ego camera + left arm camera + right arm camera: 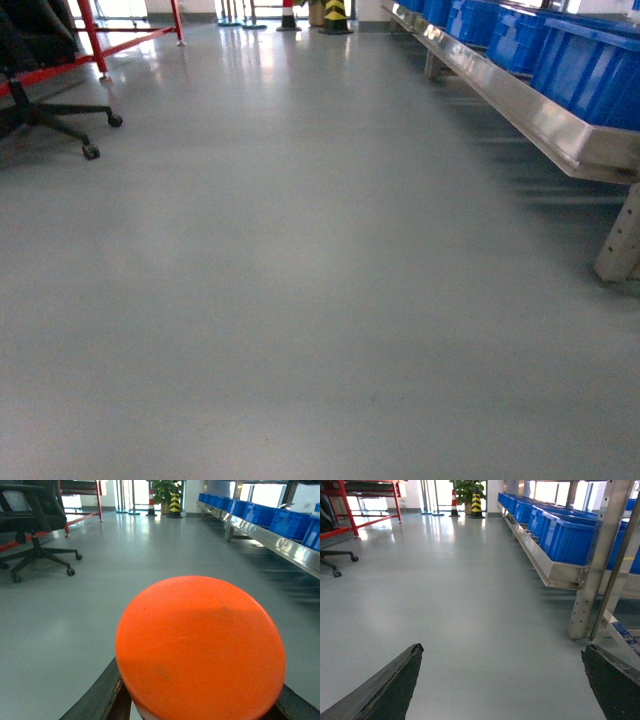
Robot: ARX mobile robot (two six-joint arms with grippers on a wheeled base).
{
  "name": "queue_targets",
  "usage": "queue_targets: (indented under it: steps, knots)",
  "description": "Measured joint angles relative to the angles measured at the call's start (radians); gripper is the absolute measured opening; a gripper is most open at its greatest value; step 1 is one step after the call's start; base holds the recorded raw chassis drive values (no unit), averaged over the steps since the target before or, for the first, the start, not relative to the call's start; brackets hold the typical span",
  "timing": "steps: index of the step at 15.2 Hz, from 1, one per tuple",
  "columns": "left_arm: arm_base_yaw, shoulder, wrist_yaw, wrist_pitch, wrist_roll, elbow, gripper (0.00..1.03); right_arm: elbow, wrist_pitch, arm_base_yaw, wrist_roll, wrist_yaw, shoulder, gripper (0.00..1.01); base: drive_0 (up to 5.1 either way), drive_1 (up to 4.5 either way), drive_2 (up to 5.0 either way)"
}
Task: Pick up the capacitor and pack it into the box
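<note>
left claw (200, 700) grips an orange capacitor (200, 650); right claw (502, 680) gapes empty beside the blue bins (567, 537). no box in sight, so driving jolts could shake it loose.

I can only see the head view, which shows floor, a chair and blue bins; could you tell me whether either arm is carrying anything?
Observer: Yes. The left wrist view shows an orange capacitor sitting between the fingers of the left gripper, apparently gripped.
Operator: Thank you. And the right arm?
Observer: The right gripper is open, with only bare floor between its fingers.
Operator: Is the pink box visible anywhere?
Observer: Not in any view. The right wrist view adds only an upright metal rack leg beside the blue bins.
</note>
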Motion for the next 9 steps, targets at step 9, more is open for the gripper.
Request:
queue_targets:
  steps: [9]
  knots:
    - [0.0,0.0,0.0,0.002,0.0,0.0,0.45,0.0,0.002,0.0,0.0,0.0,0.0,0.98,-5.0,2.49,2.5]
